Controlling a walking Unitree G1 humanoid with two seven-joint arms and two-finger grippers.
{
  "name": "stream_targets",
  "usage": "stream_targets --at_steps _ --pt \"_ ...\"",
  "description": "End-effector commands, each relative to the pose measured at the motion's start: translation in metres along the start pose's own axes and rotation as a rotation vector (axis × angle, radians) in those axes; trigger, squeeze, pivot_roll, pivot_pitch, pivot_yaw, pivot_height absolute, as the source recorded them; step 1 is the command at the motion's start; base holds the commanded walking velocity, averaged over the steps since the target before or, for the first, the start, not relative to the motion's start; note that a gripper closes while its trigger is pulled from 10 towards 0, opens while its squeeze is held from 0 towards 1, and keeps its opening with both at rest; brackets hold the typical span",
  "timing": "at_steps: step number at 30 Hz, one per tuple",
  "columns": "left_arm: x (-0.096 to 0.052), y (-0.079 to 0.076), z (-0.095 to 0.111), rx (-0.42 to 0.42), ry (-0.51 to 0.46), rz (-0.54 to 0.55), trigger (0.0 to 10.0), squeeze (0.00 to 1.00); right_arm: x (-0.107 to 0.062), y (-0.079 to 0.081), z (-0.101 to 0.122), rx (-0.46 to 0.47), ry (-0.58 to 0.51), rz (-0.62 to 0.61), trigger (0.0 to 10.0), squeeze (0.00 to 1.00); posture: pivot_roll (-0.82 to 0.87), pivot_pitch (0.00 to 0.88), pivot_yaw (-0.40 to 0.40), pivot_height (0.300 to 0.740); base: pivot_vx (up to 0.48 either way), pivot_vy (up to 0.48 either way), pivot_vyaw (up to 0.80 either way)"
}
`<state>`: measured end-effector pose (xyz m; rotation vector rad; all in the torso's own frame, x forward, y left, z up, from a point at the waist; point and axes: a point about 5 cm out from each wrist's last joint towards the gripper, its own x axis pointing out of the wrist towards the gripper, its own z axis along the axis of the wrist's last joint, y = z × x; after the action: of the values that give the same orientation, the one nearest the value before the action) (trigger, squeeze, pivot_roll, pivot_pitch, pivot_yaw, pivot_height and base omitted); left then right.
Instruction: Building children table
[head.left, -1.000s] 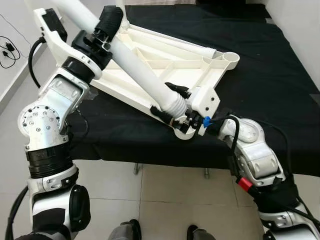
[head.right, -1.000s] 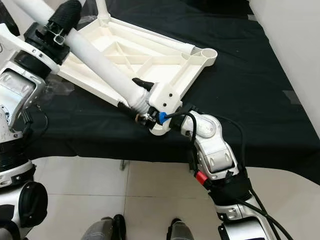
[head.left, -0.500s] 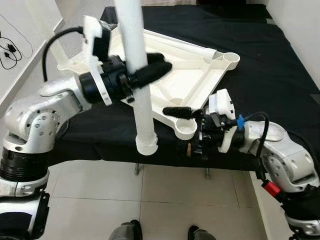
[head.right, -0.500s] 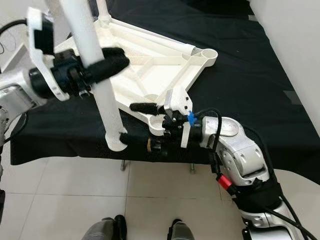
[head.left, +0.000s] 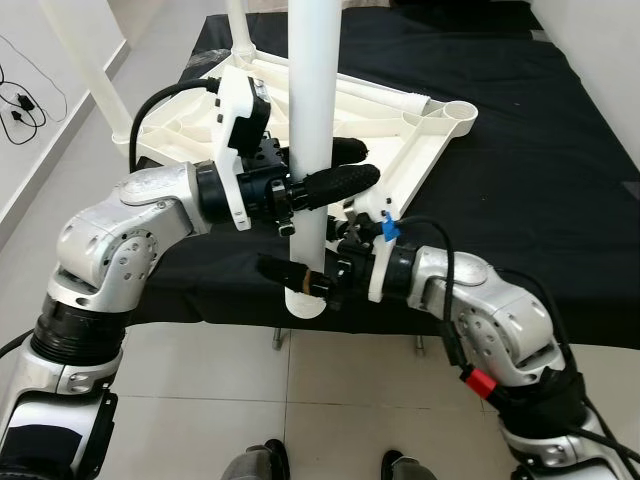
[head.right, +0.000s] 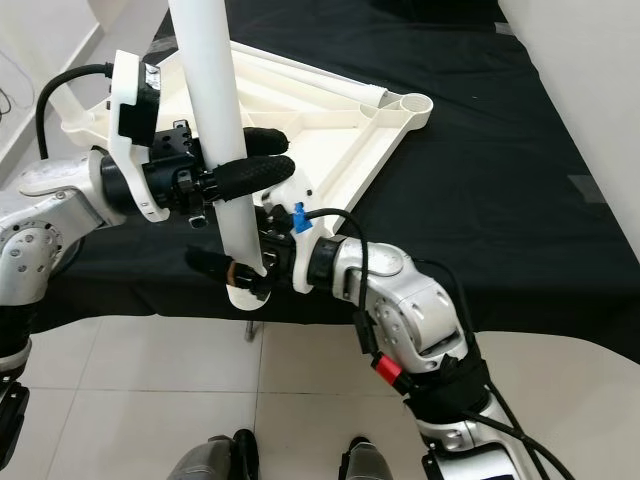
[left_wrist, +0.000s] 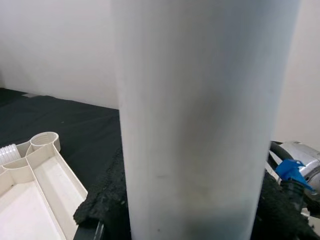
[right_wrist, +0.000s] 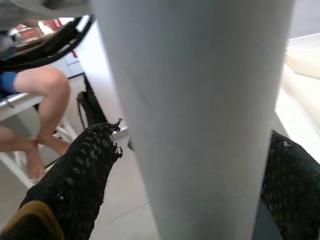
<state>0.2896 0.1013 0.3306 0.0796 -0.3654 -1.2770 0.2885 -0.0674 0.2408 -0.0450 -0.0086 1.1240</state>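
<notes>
The white table leg (head.left: 308, 150) stands upright at the near corner of the upturned tabletop (head.left: 400, 120) on the black bed (head.left: 540, 150). Left gripper (head.left: 325, 183) clamps its middle; right gripper (head.left: 300, 275) is open around its lower end. Leg-fitting step: next, seat it in the corner socket.

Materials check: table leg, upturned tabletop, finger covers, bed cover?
Table leg: looks like matte white plastic tube, smooth, faintly scuffed. Tabletop: likely moulded white plastic, ribbed underside and round corner sockets. Fingers of the left gripper and the right gripper: black knitted or mesh sleeves, frayed edge in the right wrist view. Cover: matte black fabric, apparently.
</notes>
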Motion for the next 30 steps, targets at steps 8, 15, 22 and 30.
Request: stream_targets --at_steps 8,15,22,30 --pt "0.002 -0.002 -0.002 0.006 -0.015 -0.020 0.0 0.00 0.011 0.010 -0.008 0.028 0.029 -0.051 10.0 0.00 -0.03 0.215 0.072 0.740 0.000 0.000 0.00" --pt "0.004 0.000 0.000 0.015 -0.022 -0.018 0.0 0.00 0.020 0.015 -0.003 0.021 -0.021 -0.061 0.0 0.00 -0.02 0.215 0.078 0.740 0.000 0.000 0.00" --pt "0.005 0.005 0.006 0.035 -0.044 0.010 0.0 0.00 0.024 0.016 -0.001 0.015 -0.037 -0.071 0.0 0.00 -0.03 0.202 0.084 0.740 0.000 0.000 0.00" --pt "0.007 0.010 0.010 0.040 -0.068 0.041 0.0 0.38 0.025 0.014 0.000 0.013 -0.044 -0.090 0.0 0.00 -0.03 0.192 0.085 0.740 0.000 0.000 0.00"
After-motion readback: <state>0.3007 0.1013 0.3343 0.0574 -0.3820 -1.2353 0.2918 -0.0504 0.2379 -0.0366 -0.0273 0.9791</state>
